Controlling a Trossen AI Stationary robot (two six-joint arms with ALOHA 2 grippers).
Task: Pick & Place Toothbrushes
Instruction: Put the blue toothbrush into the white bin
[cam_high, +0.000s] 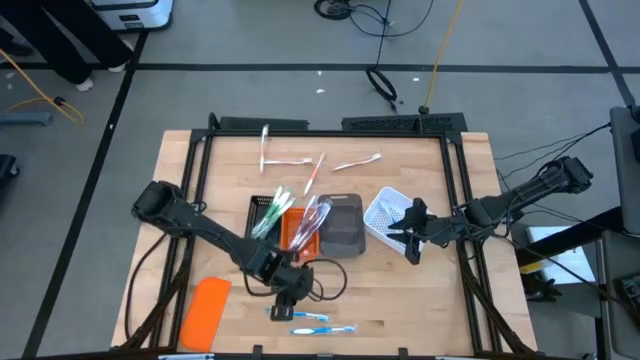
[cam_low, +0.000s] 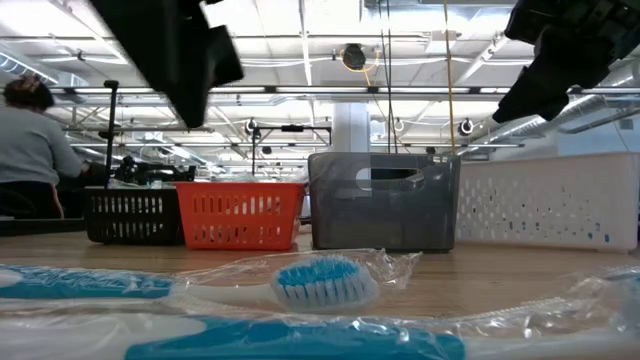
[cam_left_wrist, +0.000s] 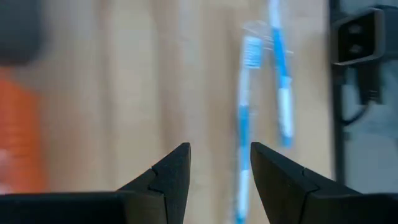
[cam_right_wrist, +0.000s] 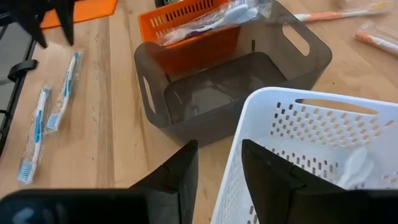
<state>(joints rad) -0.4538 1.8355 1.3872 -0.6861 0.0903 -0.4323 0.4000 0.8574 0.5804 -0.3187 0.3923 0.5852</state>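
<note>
From above, my left end effector (cam_high: 288, 283) hovers over the near desk edge, just beside 2 blue-and-white plastic toothbrushes in clear wrappers (cam_high: 310, 322). My right end effector (cam_high: 412, 236) hangs at the white perforated plastic tray (cam_high: 385, 215). More brushes fill the orange slotted tray (cam_high: 296, 228), and 4 lie loose at the far side.

At desk height, a blue bristled head (cam_low: 322, 280) sits in crinkled film; I judge that slippery wrap could let a brush slide out of a pinch.

My left wrist view shows my fingers spread, with both brushes close together ahead; closing could snag the neighbour.

My right wrist view alone shows my fingers apart and empty, a pale brush (cam_right_wrist: 356, 163) lying in the white tray, and the smoky grey translucent tray (cam_right_wrist: 230, 87) empty.
</note>
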